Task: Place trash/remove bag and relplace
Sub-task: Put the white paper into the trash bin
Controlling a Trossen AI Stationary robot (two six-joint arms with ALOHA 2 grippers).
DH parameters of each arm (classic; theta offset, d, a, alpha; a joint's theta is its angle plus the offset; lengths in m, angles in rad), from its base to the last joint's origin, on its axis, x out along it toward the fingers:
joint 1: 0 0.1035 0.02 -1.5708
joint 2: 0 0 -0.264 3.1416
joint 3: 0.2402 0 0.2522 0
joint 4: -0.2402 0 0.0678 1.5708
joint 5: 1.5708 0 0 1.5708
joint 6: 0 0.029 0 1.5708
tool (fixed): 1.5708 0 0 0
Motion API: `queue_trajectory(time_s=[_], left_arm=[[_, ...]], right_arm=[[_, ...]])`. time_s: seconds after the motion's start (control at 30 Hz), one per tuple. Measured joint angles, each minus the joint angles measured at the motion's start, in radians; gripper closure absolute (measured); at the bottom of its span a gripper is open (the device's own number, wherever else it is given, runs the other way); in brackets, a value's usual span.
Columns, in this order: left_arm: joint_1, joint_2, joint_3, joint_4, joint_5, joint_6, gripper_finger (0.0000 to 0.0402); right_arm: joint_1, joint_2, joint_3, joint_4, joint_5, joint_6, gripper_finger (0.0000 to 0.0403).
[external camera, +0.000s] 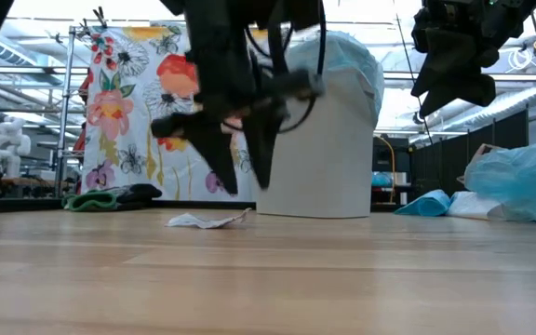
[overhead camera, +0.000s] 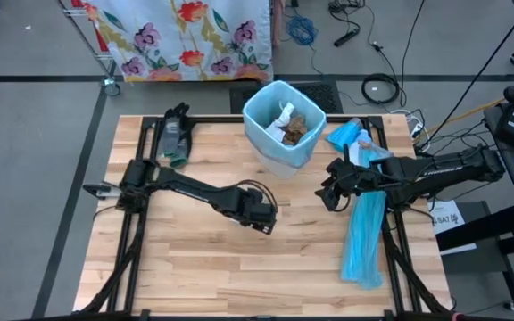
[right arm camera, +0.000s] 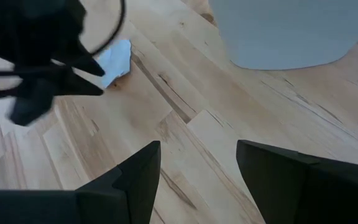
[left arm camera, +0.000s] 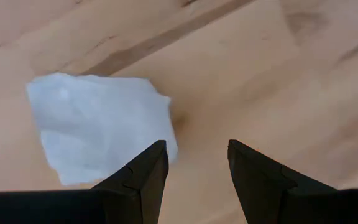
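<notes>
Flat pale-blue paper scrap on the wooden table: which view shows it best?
Left wrist view: the flat pale-blue paper scrap shows large at left, lying just ahead of the left gripper with its fingers open. Low view shows it edge-on; right wrist view catches a corner behind the left arm; high view hides it under that gripper.

No text, label, brand or number can be read anywhere. A white sheet beside the bench bears dark marks, too small to make out.
</notes>
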Motion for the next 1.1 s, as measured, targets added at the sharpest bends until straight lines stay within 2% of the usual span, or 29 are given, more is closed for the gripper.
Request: queue_trajectory(time_s=[0.23,0.37,0.47,0.6,0.67,0.87,1.1], left_arm=[[0.014,0.059,0.000,-0.016,-0.017,-0.034,0.0231],[0.024,0.067,0.000,-0.066,-0.044,-0.097,0.0250],[0.037,0.066,0.000,-0.075,-0.048,-0.096,0.0289],[0.054,0.066,0.000,-0.081,-0.031,-0.086,0.0373],[0.056,0.066,0.000,-0.081,-0.008,-0.073,0.0391],[0.043,0.052,0.019,-0.089,0.031,-0.068,0.0398],[0.027,-0.014,0.090,-0.154,-0.025,-0.039,0.0400]], right_arm=[[0.000,0.000,0.000,0.000,0.000,0.000,0.0200],[0.000,0.000,0.000,-0.001,0.000,0.000,0.0200],[0.000,0.000,0.000,-0.001,0.000,0.000,0.0200],[0.000,0.000,0.000,0.000,0.000,0.000,0.0200],[0.000,0.000,0.000,0.000,0.000,0.000,0.0200],[0.000,0.000,0.000,-0.001,0.000,0.000,0.0200],[0.000,0.001,0.000,0.000,0.000,0.000,0.0200]])
